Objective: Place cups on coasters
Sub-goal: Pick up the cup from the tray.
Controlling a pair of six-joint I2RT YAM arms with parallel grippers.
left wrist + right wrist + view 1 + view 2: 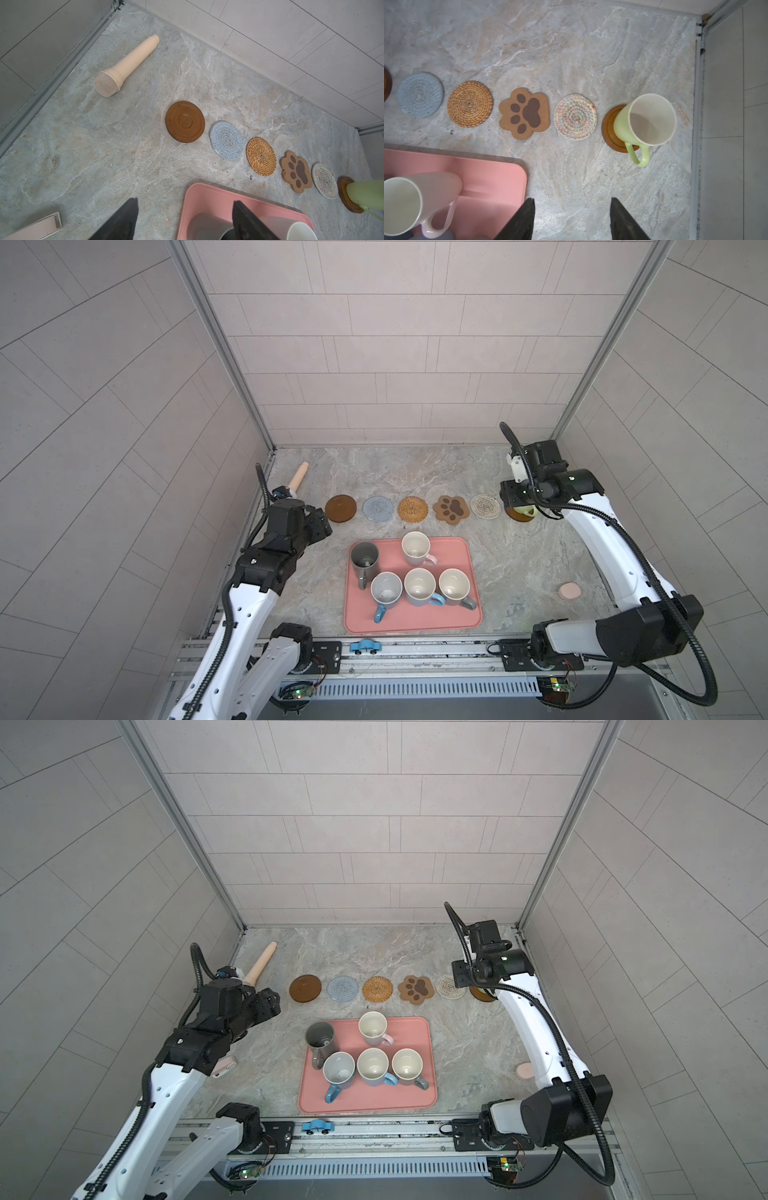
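left gripper (185,220) and right gripper (572,220) jaws apart, both empty

Marbled grey-beige stone-look tabletop (415,477). Behind it: pale beige rectangular-tiled back wall (395,344). Flanking it: grey tiled side walls (104,406), silver aluminium corner posts (220,344). Along its near edge: slotted metal rail (415,655). Lighting apparently even, diffuse.

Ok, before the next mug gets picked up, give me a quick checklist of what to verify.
1. Green mug upright on its wooden coaster: ok.
2. Right claw open, empty, clear of that mug: ok.
3. Left claw open, empty: ok.
4. Cream woven coaster bare: ok.
5. Pink mug upright on pink tray, handle unobstructed: ok.
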